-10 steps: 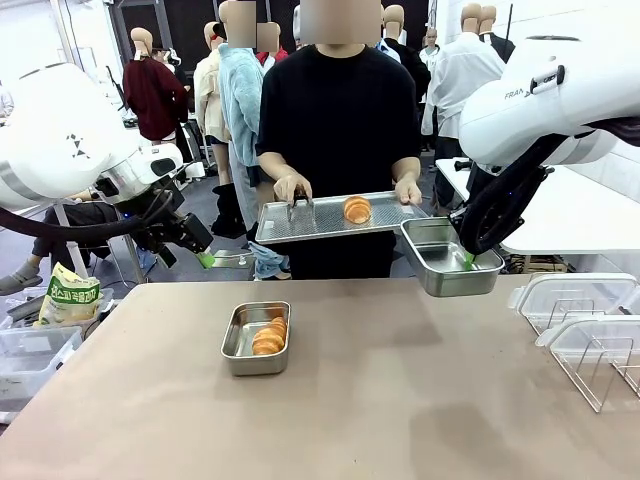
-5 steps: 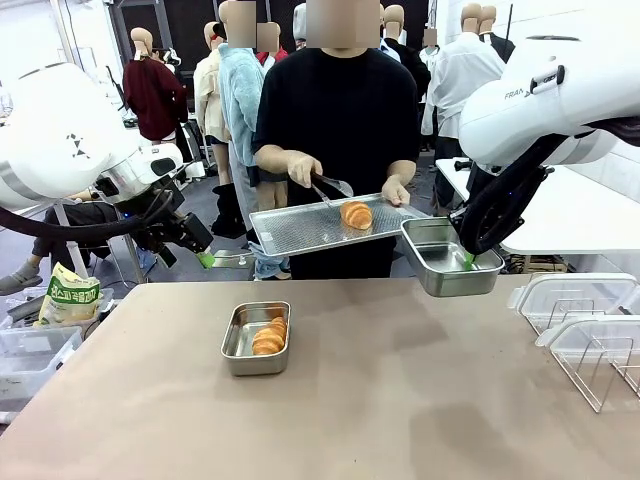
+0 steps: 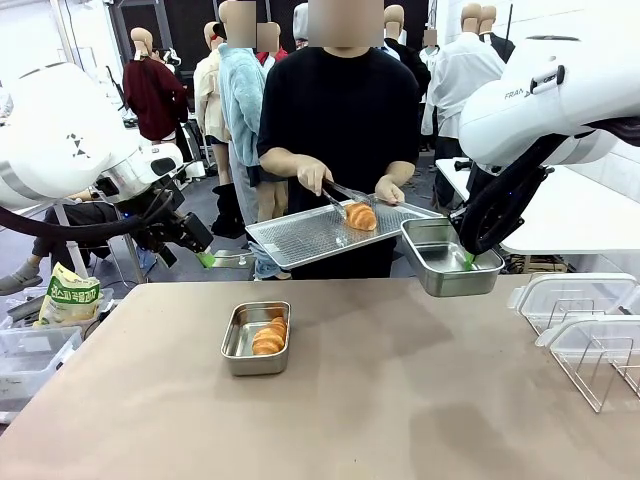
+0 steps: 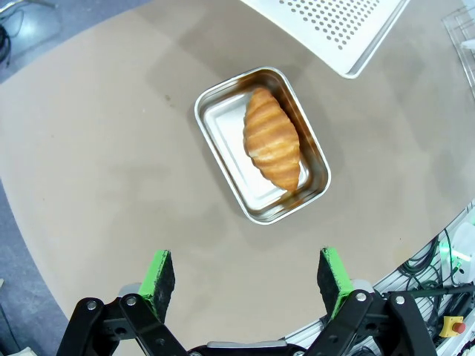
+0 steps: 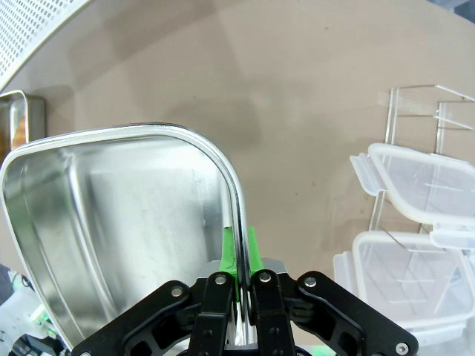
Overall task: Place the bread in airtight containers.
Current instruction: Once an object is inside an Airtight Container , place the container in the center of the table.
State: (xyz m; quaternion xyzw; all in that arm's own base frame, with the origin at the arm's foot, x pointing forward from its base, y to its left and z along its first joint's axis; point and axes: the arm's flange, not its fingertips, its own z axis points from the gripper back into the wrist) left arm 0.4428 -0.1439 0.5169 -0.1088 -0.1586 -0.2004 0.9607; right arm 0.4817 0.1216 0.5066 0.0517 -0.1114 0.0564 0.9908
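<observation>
2 croissants: near croissant in near pan on the surface; far croissant on the person's tray, tongs at it. 2 pans: empty pan lifted at right, with the right hand pinching its rim, clear in the right wrist view. Left hand spread.

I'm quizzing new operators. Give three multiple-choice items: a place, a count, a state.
1. The croissant nearest the robot lies: A) in the steel pan on the table B) on bare table C) in a clear box
2. How many croissants show? A) one B) two C) three
3. The robot's right hand is: A) open B) shut on a lid C) shut on the empty pan
Answers: 1 A, it lies inside the pan; 2 B, a second croissant is at the person's tray; 3 C, it pinches the rim.
</observation>
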